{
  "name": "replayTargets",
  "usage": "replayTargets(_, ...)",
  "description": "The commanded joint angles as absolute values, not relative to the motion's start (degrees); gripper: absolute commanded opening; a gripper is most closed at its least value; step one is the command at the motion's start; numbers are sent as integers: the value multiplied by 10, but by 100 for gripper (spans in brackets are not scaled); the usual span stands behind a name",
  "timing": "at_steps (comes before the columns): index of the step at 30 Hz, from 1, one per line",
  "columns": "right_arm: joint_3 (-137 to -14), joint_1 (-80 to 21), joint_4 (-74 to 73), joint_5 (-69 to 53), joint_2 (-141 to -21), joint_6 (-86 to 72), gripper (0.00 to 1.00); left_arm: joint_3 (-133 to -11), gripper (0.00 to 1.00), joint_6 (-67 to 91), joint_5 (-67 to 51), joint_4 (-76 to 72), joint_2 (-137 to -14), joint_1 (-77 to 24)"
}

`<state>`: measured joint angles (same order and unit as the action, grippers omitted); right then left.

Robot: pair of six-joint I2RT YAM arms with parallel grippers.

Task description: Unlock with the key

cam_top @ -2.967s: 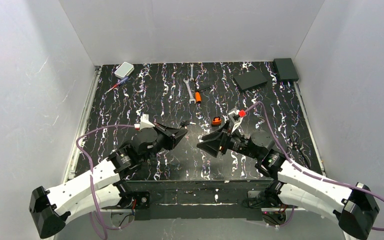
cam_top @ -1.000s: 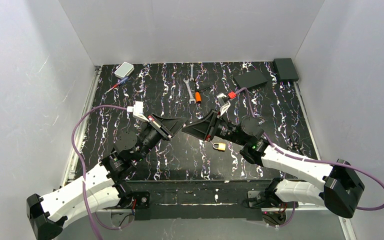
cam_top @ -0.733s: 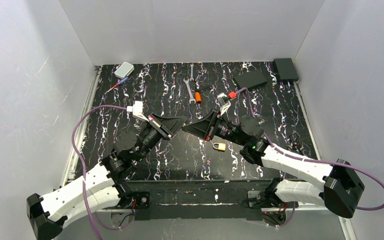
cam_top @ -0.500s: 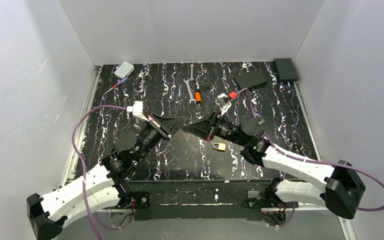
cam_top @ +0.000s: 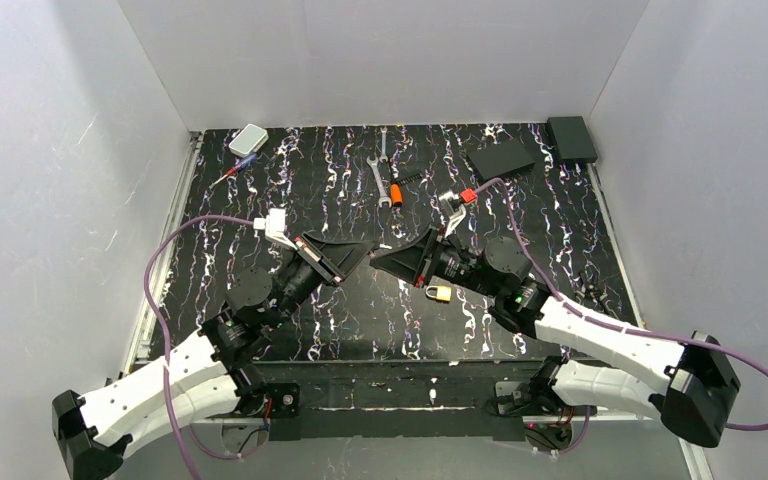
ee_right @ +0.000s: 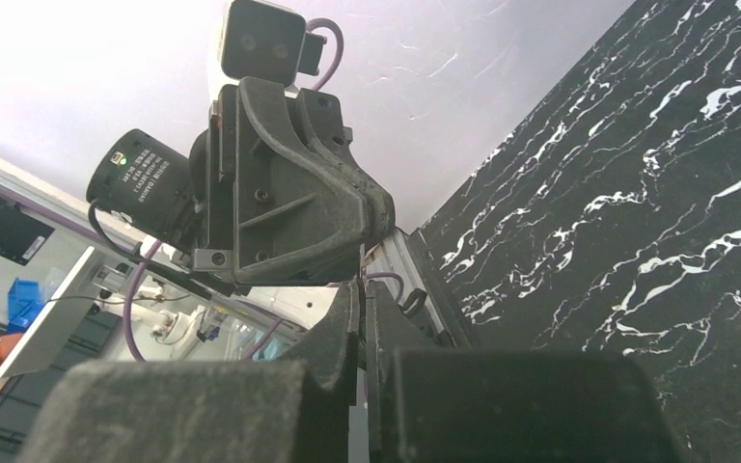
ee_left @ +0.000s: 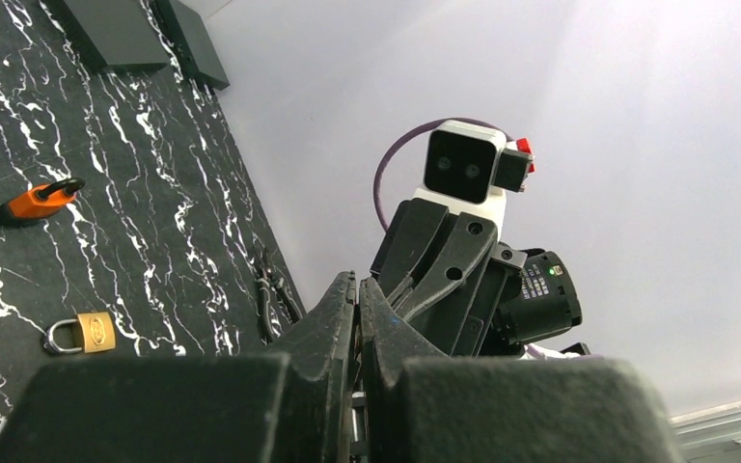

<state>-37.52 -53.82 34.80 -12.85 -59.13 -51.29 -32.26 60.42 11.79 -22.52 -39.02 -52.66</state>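
Both arms are raised over the middle of the table, fingertip to fingertip. My left gripper [cam_top: 367, 249] [ee_left: 357, 283] is shut, and my right gripper [cam_top: 376, 257] [ee_right: 361, 287] is shut right against its tips. The key [ee_right: 362, 315] shows only as a thin dark sliver, edge-on, pinched where the two pairs of jaws meet; the rest of it is hidden. The small brass padlock [cam_top: 439, 292] [ee_left: 82, 334] lies on the black marbled table [cam_top: 290, 190] under the right wrist, with neither gripper touching it.
An orange padlock [ee_left: 39, 200] lies beyond the brass one. Silver wrenches [cam_top: 379, 172] and an orange-handled tool [cam_top: 396, 192] lie at the back centre. Two black boxes [cam_top: 501, 160] [cam_top: 571, 138] are at the back right, a white box [cam_top: 248, 138] at the back left, and pliers [ee_left: 270, 301] at the right.
The right gripper's jaws have closed at the left gripper's tips. The right arm has drifted slightly down and to the right. The brass padlock has not moved.
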Motion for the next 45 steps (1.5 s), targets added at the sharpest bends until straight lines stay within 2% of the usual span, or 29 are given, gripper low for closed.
replayTargets(1, -403, -537, 343, -108, -566, -487, 1, -315, 2, 593, 165, -234, -371, -520)
replayTargets(10, -410, -537, 311, -100, -558, -470, 1, -305, 7, 591, 177, -233, -358, -521)
replayTargets(14, -413, -537, 300, -98, -555, -464, 1, -302, 17, 590, 182, -231, -354, -520)
replayTargets(16, -416, -537, 289, -97, -553, -460, 1, -299, 28, 586, 185, -227, -347, -520)
replayTargets(18, -424, -537, 259, -88, -546, -446, 1, -302, 49, 570, 185, -209, -336, -520)
replayTargets(20, -439, -537, 184, -63, -532, -420, 1, -311, 64, 544, 187, -173, -326, -520)
replayTargets(23, -474, -537, 64, 6, -510, -375, 1, -340, 75, 510, 198, -76, -319, -520)
replayTargets(25, -499, -537, -7, 64, -498, -350, 1, -366, 86, 497, 209, 13, -323, -520)
replayTargets(28, -532, -537, -104, 144, -487, -321, 1, -402, 95, 455, 203, 107, -341, -520)
replayTargets(34, -597, -537, -243, 277, -476, -283, 1, -482, 97, 303, 117, 198, -434, -520)
replayTargets(40, -619, -536, -291, 322, -474, -272, 1, -537, 98, 139, -74, 191, -555, -520)
replayTargets(45, -604, -536, -303, 335, -467, -291, 1, -543, 98, -8, -103, 150, -624, -524)
